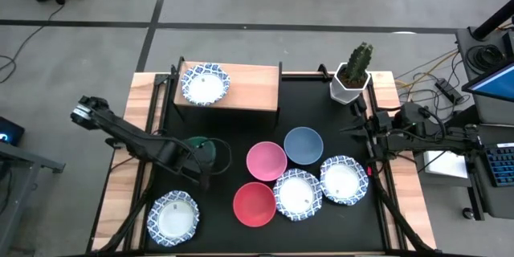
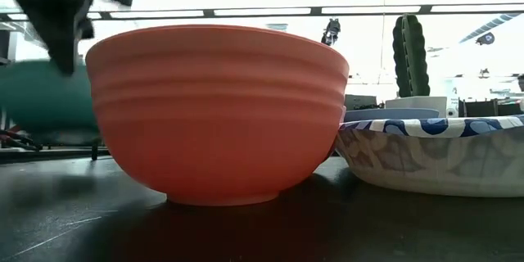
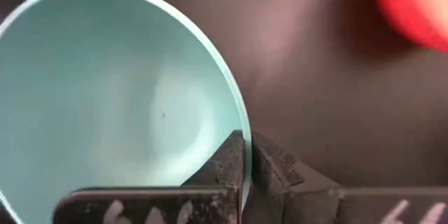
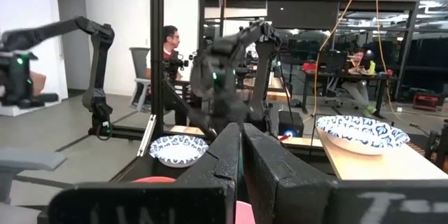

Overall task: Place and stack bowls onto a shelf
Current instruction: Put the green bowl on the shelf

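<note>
Mat (image 1: 321,112): large black tabletop mat, takes up most of the table, bowls spread over it.
Shelf (image 1: 249,88): light-brown board at the mat's far-left part; one patterned bowl (image 1: 205,84) sits on its left end, rest of the board bare.
Left arm: reaches in from the left edge across the mat's left side.
Right arm: parked at the table's right edge, beside the cactus pot (image 1: 351,83).
Left gripper (image 3: 243,155): fingers pinched tight on the rim of the green bowl (image 3: 105,105), one finger inside the rim, one outside; bowl is over the mat's left-centre, tilted in the wrist view. Cannot tell if it rests on the mat.
Right gripper (image 4: 242,150): fingers pressed together, holding nothing.
Bowl cluster, mat centre-right: pink bowl (image 1: 266,161), blue-grey bowl (image 1: 303,145) just beside it, red bowl (image 1: 254,204) nearer the front.
Patterned pair: two white blue-rimmed bowls (image 1: 298,194) (image 1: 344,180) side by side, touching, right of the red one.
Lone patterned bowl (image 1: 173,218): front-left corner of the mat, well apart from the cluster.
</note>
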